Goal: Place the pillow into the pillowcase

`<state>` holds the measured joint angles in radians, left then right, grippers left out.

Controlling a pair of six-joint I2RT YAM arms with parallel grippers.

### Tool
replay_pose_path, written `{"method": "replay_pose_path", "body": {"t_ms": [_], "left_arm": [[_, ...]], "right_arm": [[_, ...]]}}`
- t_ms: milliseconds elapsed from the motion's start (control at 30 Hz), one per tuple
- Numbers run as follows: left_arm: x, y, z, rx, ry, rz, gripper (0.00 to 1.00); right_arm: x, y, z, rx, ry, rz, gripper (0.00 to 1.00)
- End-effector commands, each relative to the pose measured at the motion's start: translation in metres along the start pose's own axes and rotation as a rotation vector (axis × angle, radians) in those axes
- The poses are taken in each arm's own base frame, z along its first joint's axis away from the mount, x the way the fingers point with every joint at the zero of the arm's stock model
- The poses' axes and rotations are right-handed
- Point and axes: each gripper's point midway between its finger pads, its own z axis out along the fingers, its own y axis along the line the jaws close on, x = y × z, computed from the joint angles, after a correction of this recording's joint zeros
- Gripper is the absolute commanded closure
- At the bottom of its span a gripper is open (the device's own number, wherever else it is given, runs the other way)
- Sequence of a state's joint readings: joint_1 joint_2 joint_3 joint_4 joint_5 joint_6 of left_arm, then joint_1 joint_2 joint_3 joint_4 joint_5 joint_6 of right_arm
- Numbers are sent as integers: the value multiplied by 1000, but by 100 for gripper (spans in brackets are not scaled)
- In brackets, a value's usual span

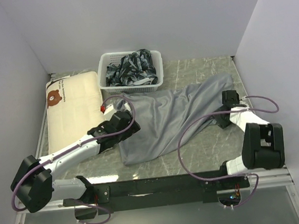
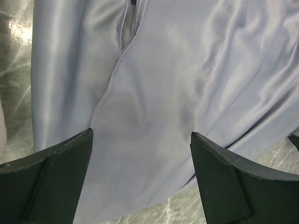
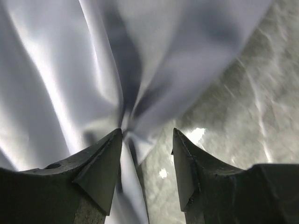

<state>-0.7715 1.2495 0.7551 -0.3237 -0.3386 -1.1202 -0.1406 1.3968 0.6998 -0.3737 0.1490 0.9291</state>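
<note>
The cream pillow (image 1: pixel 73 101) with a brown bear face lies flat at the back left. The grey pillowcase (image 1: pixel 168 118) lies crumpled across the middle of the table. My left gripper (image 1: pixel 124 114) is at its left edge, near the pillow's right side. In the left wrist view it (image 2: pixel 141 135) is open wide over the pillowcase (image 2: pixel 187 70), where a seam or slit shows. My right gripper (image 1: pixel 226 96) is at the pillowcase's right corner. In the right wrist view it (image 3: pixel 147 133) is open, with bunched pillowcase fabric (image 3: pixel 154 70) against the left finger (image 3: pixel 100 158).
A white basket (image 1: pixel 105 74) holding dark patterned cloth stands at the back, just behind the pillowcase and right of the pillow. White walls close the table on the left, back and right. Marbled grey tabletop (image 1: pixel 206 149) shows at the front.
</note>
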Motion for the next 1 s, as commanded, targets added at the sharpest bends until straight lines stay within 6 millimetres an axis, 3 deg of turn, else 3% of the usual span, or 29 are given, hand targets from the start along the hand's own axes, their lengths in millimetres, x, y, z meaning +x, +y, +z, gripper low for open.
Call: {"method": "replay_pose_path", "body": {"t_ms": [0, 167, 200, 233, 300, 400, 533, 700, 800, 833, 933, 967], "left_arm": [[-12, -10, -6, 35, -32, -16, 10], [-13, -11, -5, 30, -34, -2, 10], [-12, -11, -3, 27, -32, -1, 10], [-11, -12, -3, 30, -31, 1, 10], [-10, -12, 1, 31, -25, 0, 11], [-4, -16, 6, 37, -2, 0, 12], [1, -24, 13, 61, 23, -3, 14], [8, -35, 18, 78, 67, 4, 13], [-3, -36, 14, 58, 34, 1, 11], [-5, -31, 12, 34, 26, 5, 10], [-40, -24, -2, -31, -80, -23, 7], [-50, -20, -5, -54, -108, -35, 7]], "right_arm": [[-21, 11, 9, 21, -31, 4, 45], [-30, 7, 14, 43, -54, 27, 49], [-33, 2, 15, 54, -55, 31, 56], [-33, -2, 15, 61, -50, 33, 78], [-39, -17, 15, 86, -39, 59, 100], [-45, -33, 5, 75, -20, 103, 100], [-88, -76, -27, 122, -116, 269, 100], [-108, -65, -51, 25, -155, 336, 100], [-103, -54, -56, -43, -150, 284, 82], [-106, -48, -62, -76, -178, 261, 58], [-92, -32, -72, -137, -202, 162, 23], [-84, -28, -73, -149, -203, 129, 20]]}}
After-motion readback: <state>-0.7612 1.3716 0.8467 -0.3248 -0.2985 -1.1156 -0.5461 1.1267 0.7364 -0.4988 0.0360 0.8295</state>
